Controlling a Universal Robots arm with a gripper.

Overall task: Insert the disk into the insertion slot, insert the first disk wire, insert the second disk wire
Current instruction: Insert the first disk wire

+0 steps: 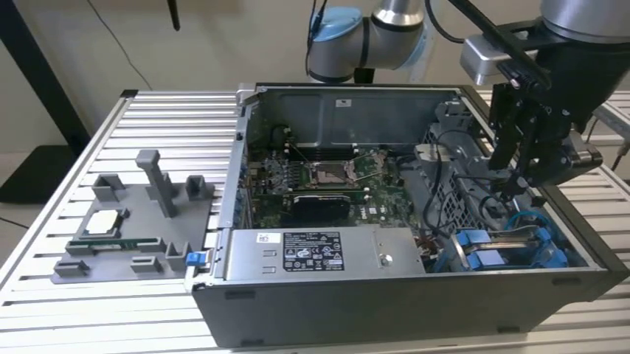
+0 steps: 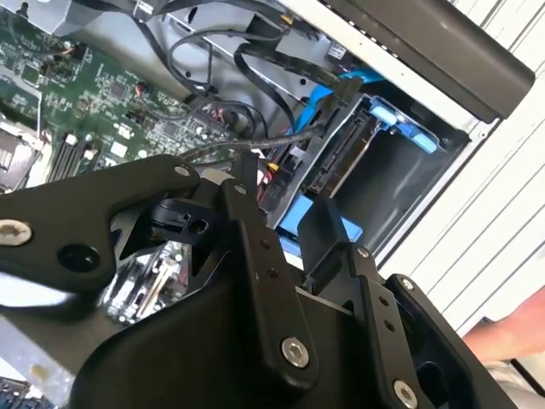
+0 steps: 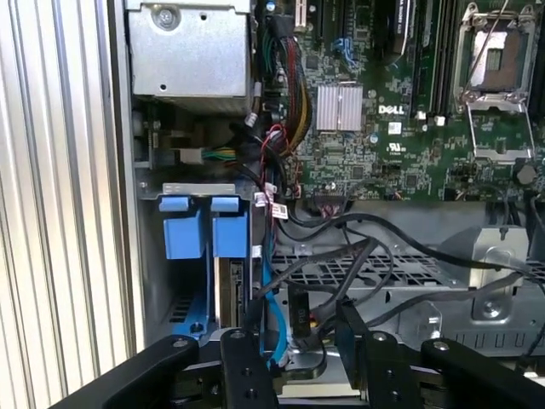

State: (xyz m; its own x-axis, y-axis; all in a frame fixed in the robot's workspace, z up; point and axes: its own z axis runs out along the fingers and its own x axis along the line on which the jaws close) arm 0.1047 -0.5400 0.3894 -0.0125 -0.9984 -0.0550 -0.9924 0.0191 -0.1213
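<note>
Disk is sitting on edge inside the open computer case, in the corner on the exterior view's right. It is lodged in the insertion slot, whose walls are hiding most of its body. The gripper is hanging just above that slot, its fingers standing spread. A blue wire and a black connector are lying beyond the gap. Whether either is touching the pads is hard to make out.

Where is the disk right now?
The disk sits in the slot at the case's near corner on the exterior view's right, beside the power-supply box, with the pincer hanging just above it.
</note>
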